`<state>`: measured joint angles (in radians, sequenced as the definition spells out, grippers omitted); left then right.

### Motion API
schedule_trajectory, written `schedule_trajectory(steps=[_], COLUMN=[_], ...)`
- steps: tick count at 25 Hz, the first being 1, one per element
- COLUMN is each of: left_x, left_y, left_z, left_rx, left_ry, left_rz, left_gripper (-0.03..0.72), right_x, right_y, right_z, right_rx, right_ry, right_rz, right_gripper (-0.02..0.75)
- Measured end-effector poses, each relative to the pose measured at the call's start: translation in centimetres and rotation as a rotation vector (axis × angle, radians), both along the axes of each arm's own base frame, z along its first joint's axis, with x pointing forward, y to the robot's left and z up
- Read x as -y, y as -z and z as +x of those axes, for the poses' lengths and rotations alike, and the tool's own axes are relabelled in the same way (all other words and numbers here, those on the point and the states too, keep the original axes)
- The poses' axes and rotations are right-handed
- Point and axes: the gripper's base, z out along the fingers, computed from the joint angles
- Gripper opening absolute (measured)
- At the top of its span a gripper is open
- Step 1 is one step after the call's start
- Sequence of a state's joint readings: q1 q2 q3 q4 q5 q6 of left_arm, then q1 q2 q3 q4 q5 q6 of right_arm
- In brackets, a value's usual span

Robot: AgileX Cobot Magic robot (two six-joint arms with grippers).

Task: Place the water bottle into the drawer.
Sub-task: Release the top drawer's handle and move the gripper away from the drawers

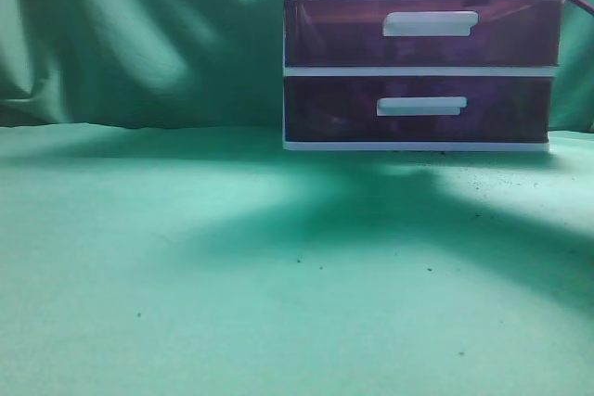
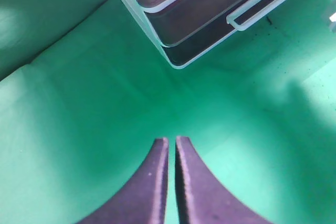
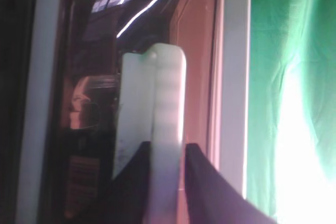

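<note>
No readable text, labels, brands or numbers in any view. Drawer fronts (image 1: 422,34) and their white handles (image 1: 430,23) are blank. Green tabletop (image 1: 232,266) carries only dark specks, no markings. Right wrist view: the handle (image 3: 157,124) is unmarked; reflections in the reddish drawer front (image 3: 100,103) are too blurred to read as lettering.

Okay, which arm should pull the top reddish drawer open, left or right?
Right. The right gripper has its fingers on either side of the drawer's white handle. The left gripper hangs shut over bare green cloth, well short of the drawer unit.
</note>
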<state>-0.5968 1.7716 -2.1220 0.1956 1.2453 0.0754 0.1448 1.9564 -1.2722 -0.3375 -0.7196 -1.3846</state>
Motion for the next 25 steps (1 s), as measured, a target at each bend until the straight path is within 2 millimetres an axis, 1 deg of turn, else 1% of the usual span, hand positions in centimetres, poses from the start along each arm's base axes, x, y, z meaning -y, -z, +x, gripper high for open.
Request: schedule_trajectory(steps=[1, 5, 6, 7, 12, 13, 14, 16, 17, 25], left_x=[0.0, 0.0, 0.0, 0.0, -0.1, -0.1, -0.1, -0.1, -0.1, -0.2], left_y=[0.0, -0.1, -0.1, -0.1, -0.1, -0.1, -0.1, -0.1, -0.2, -0.2], left_z=[0.0, 0.1, 0.1, 0.1, 0.1, 0.2, 0.2, 0.2, 0.2, 0.3], left_rx=[0.0, 0.01, 0.013, 0.016, 0.022, 0.026, 0.026, 0.028, 0.029, 0.035], left_ry=[0.0, 0.001, 0.001, 0.0, -0.004, -0.006, -0.006, -0.008, -0.008, -0.013], left_rz=[0.0, -0.004, -0.003, -0.002, 0.005, 0.008, 0.008, 0.011, 0.012, 0.021], left_gripper=[0.0, 0.0, 0.0, 0.0, 0.0, 0.0, 0.0, 0.0, 0.0, 0.0], right_x=[0.0, 0.0, 0.1, 0.1, -0.3, -0.3, -0.2, 0.2, 0.3, 0.7], right_y=[0.0, -0.3, -0.3, -0.4, -0.6, -0.5, -0.2, 1.0, 1.5, 1.7], right_z=[0.0, 0.0, 0.0, 0.0, -0.3, -0.6, -0.8, -1.1, -1.2, -1.6], right_rx=[0.001, 0.02, 0.019, 0.02, 0.009, 0.003, -0.016, -0.103, -0.117, -0.129], right_ry=[0.0, 0.002, 0.005, 0.009, 0.019, 0.023, 0.032, 0.065, 0.074, 0.109], right_rz=[0.0, 0.018, 0.024, 0.03, 0.063, 0.071, 0.075, 0.07, 0.075, 0.116], right_gripper=[0.172, 0.333, 0.351, 0.337, 0.337, 0.379, 0.363, 0.363, 0.363, 0.363])
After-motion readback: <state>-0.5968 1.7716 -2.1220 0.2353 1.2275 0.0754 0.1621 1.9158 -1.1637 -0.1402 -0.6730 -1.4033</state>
